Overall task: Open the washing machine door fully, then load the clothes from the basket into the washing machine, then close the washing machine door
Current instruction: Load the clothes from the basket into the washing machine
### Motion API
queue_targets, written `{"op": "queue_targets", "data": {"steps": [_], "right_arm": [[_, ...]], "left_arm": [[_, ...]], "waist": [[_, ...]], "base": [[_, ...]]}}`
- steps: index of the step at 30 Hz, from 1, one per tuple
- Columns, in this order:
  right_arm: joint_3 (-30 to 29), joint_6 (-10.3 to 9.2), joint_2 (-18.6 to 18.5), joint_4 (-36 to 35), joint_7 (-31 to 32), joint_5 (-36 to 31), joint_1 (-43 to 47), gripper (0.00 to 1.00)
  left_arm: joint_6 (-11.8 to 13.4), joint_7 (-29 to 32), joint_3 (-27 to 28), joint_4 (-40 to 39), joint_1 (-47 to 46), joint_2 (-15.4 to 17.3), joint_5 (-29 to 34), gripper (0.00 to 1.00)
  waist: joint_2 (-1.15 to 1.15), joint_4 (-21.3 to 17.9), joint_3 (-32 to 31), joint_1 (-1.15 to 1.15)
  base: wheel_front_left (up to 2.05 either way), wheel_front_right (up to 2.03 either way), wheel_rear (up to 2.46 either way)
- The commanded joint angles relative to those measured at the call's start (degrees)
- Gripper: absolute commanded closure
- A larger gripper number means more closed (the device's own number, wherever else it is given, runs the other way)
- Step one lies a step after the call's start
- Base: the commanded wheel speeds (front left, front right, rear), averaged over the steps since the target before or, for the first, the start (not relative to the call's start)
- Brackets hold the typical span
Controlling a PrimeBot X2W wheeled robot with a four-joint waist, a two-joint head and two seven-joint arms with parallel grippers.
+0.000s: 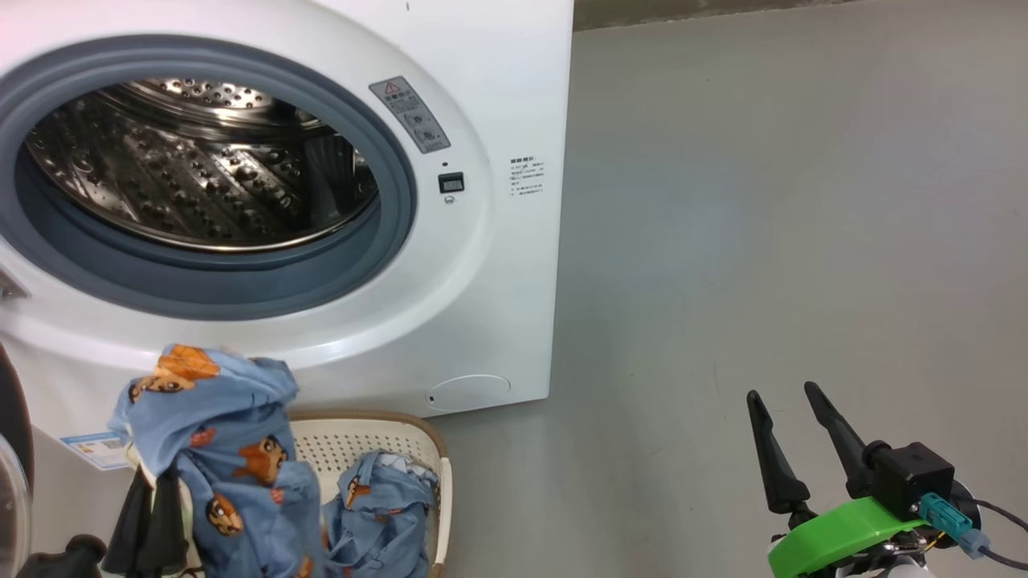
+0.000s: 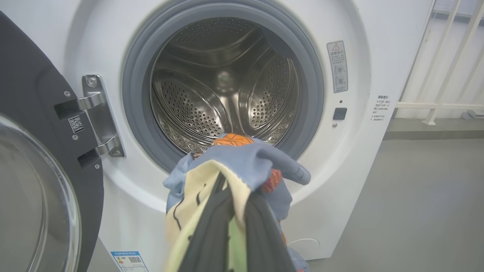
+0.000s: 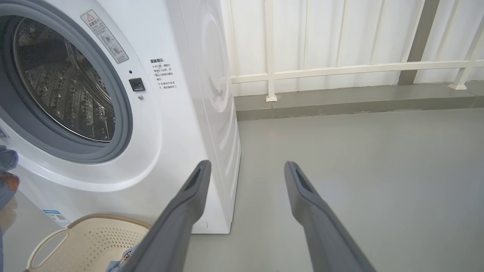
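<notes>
Left gripper (image 2: 235, 211): clamped shut on a blue printed garment (image 1: 209, 401), lower left of head view.
Drum mouth (image 1: 201, 160): above and ahead of those jaws, upper left; garment hangs long axis down.
Door (image 2: 38, 113): swung wide, left edge.
Basket (image 1: 426, 437): under the garment, more clothes (image 1: 381, 506) inside.
Right gripper (image 1: 781, 391): spread, empty, lower right; the left arm is nearer.

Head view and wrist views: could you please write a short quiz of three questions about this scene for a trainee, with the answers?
1. True or false: the washing machine door is closed.
2. The left gripper is shut on: A) the clothes; B) the door; C) nothing.
3. Fill in: the right gripper has its jaws ___.
Key: 1 false; 2 A; 3 open.
</notes>
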Motion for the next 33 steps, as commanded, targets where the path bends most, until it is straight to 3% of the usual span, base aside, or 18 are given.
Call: {"op": "queue_targets", "data": {"steps": [1, 13, 22, 29, 33], "right_arm": [[1.4, 0.09, 0.0, -1.6, -0.7, -0.9, -0.3, 0.0], [1.3, 0.09, 0.0, -2.0, -0.7, -0.6, -0.3, 0.0], [1.3, 0.09, 0.0, -2.0, -0.7, 0.8, -0.6, 0.0], [2.2, 0.09, 0.0, -2.6, -0.7, 1.3, -2.8, 0.0], [3.2, 0.09, 0.0, -2.9, -0.7, 1.8, -4.4, 0.0]], "left_arm": [[-0.3, -0.4, 2.2, -1.1, -0.9, 0.5, 0.4, 1.0], [-1.4, -0.4, 2.9, 1.0, -1.9, -0.3, 0.2, 1.0], [-2.5, -0.4, 3.5, 2.6, -5.5, -0.2, -1.1, 1.0], [-3.2, -0.4, 4.0, 5.1, -12.7, 1.6, -2.3, 1.0], [-3.4, -0.4, 4.5, 7.3, -19.7, 4.7, -2.8, 1.0]], "waist": [[0.0, 0.0, 0.0, 0.0], [0.0, 0.1, 0.5, 0.0], [0.0, 0.4, 4.5, 0.0], [0.0, 0.0, 9.9, 0.0], [0.0, -1.2, 12.8, 0.0]], "base": [[0.0, 0.0, 0.0], [0.0, 0.0, 0.0], [0.0, 0.0, 0.0], [0.0, 0.0, 0.0], [0.0, 0.0, 0.0]]}}
